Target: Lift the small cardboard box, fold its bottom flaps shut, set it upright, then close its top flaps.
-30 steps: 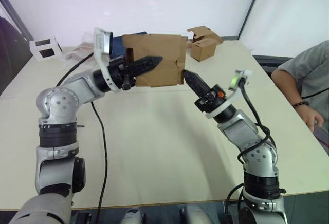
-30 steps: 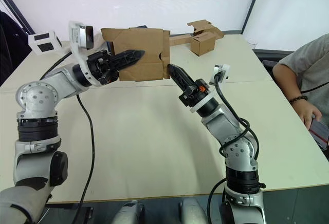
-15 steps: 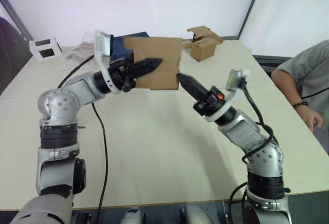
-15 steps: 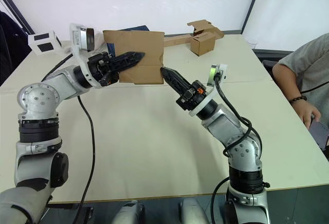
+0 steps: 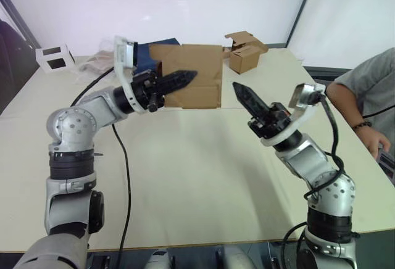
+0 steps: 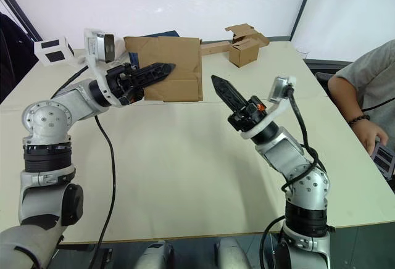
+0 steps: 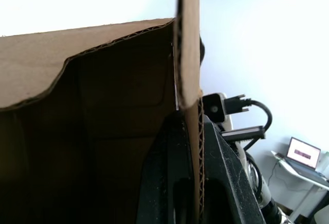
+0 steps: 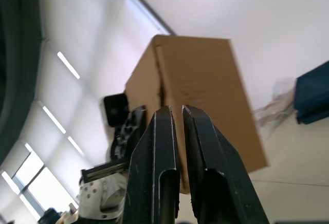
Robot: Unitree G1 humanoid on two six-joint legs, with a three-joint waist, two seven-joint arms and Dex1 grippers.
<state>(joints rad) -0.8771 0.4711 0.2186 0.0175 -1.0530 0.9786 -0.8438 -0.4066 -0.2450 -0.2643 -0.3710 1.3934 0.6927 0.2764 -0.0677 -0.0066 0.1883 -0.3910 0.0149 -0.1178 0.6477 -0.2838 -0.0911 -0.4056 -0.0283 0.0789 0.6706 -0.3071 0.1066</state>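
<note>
A pale cream table [image 5: 185, 176] fills the head cameras' view, with white wall panels behind it and a person's arm in a grey sleeve [image 5: 364, 90] at its right edge. Above the table's far half, the small cardboard box [image 5: 192, 76] hangs clear of the surface, held by the left gripper [image 5: 179, 79], whose black fingers pinch one brown wall of it. The right gripper [image 5: 242, 92] is just beside the box's right edge but apart from it, its fingers pressed together into a single point aimed up and toward the carton. Farther back stand a second brown box [image 5: 245, 53] with raised flaps, a dark blue object [image 5: 143, 51] partly hidden behind the carton, and a small white cube-like object [image 5: 54, 57] at the far left corner.

From the left wrist, corrugated cardboard is seen edge-on: a wall of the box [image 7: 188, 106] runs down between the two black fingers [image 7: 229, 183], which clamp it, and the carton's shaded interior lies to one side (which flaps are the bottom flaps cannot be told here).

From the right wrist, its two fingers [image 8: 159, 172] rise side by side with only a thin slit between them, nothing held. Beyond them the box [image 8: 205, 95] shows a broad plain face, with the left arm [image 8: 121, 142] beside it.
</note>
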